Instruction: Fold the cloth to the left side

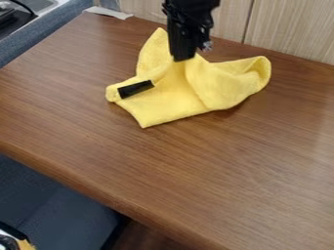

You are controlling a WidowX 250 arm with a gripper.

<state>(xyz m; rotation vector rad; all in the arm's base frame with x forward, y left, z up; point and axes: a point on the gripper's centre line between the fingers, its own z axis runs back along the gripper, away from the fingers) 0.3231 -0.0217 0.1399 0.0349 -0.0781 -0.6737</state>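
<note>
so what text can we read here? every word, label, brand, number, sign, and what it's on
None that can be read.
Black patch on the yellow cloth: no legible lettering.
Pincer: no legible marking.
Wooden tabletop: no lettering seen.
Dark object at the top left edge, black-and-white thing in the bottom left corner: too small to tell.

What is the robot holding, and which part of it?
I can't tell for sure. The gripper comes down at the far middle of the yellow cloth, where folds meet, so it may be pinching it there.
</note>
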